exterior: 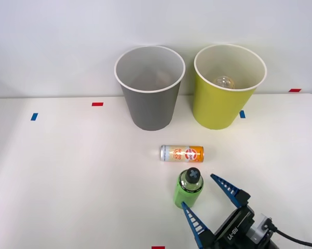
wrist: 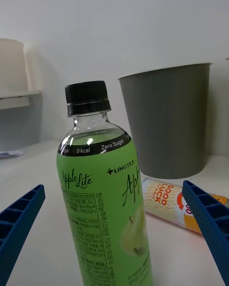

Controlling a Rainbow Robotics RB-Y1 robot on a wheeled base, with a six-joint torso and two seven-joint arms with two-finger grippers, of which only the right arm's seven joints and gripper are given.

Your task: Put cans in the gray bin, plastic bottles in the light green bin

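**Green bottle lined up, nothing grabbed yet**

While the right gripper (exterior: 206,194) sits spread wide with nothing in it, the green bottle (exterior: 189,188) stands upright on the white table (exterior: 67,171), just ahead of the blue ribbed fingers (wrist: 19,219) and a little toward the robot's left of the gap between them. No contact on either side from what I can see.

Handling guess: it looks like a small, stiff plastic bottle, probably light, and it's hard to tell how full it is. The label wrap looks glossy, so maybe a bit slick. I'd pinch it around the labelled belly, below the clear shoulder, not up at the black cap (wrist: 87,97), since a high grip could tip it.

Readable stuff in the wrist view: "LINGTEA", "Apple Lite", and a black band saying "0 kcal" and "Zero Sugar". There's small print lower down that I can't make out.

The can (exterior: 181,153) lies on its side just beyond the bottle, between it and the bins, silver at 1 end and orange at the other, with "GOOD LUCK" printed on it plus a round red logo.

The gray bin (exterior: 149,88) and light green bin (exterior: 227,88) stand side by side at the back. The green one already has 1 clear rounded bottle (exterior: 224,82) inside. The gray bin looks empty.
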